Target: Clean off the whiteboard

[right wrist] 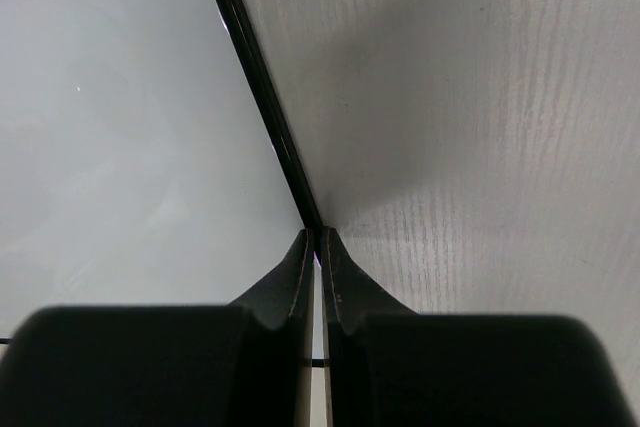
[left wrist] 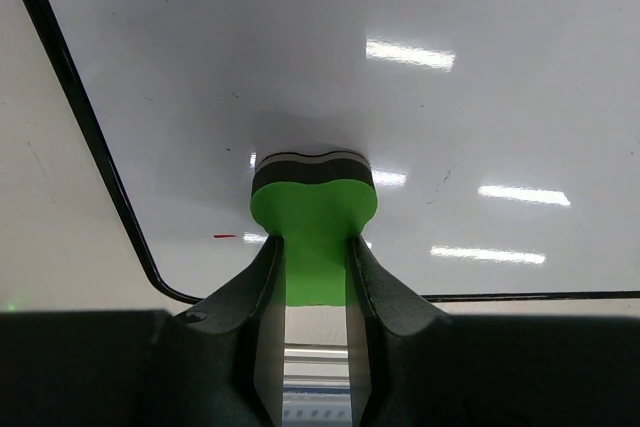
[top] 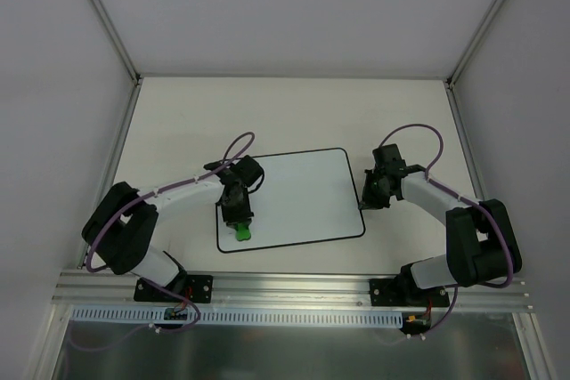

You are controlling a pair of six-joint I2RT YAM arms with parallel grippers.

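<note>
Left gripper (left wrist: 315,247): clamped on green eraser (left wrist: 313,197), near-left whiteboard (top: 303,189). Right gripper (right wrist: 318,239): jaws together, empty, at board's right edge.

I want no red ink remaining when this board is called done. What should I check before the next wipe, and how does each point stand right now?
1. Grip: left claw shut on the green eraser: ok.
2. Dark pad of the eraser facing the whiteboard: ok; firm contact: cannot tell.
3. Board free of ink: not ok, a short red mark lies between the eraser and the nearby black border.
4. Steadying: right claw shut at the board's right border: ok; whether it presses down: cannot tell.
5. Rest of the board in the top view: ok, no drawing visible.
</note>
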